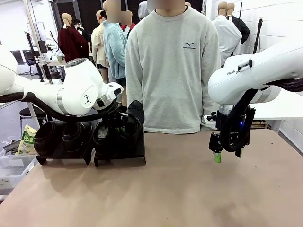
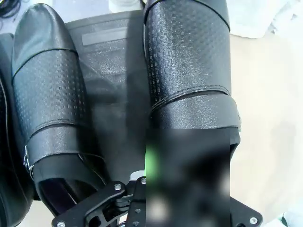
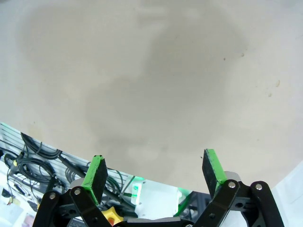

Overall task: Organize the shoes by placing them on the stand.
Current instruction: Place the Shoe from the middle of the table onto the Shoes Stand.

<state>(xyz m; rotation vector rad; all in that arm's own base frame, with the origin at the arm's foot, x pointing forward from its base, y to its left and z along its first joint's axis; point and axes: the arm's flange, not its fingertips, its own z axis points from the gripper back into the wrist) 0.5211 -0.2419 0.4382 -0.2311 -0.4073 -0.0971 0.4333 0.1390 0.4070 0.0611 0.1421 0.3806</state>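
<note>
Bare tabletop (image 1: 165, 189) lies nearest you. At far left, the stand (image 1: 66, 153) already carries shoes (image 1: 61, 137). Your left gripper (image 1: 116, 120) is pinching the heel of one shoe (image 2: 189, 61) over the right-hand rack; seat it beside its neighbour (image 2: 47, 94) before releasing. Keep the right gripper (image 1: 228, 153), spread and holding nothing, hovering clear.

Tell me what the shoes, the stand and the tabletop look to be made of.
Shoes: black leather or a leather look-alike, with a fine embossed grid and a soft sheen.
Stand: black and matte with a grainy surface, probably moulded plastic.
Tabletop: smooth, matte, beige-brown, perhaps laminate or board; which one is unclear.
</note>
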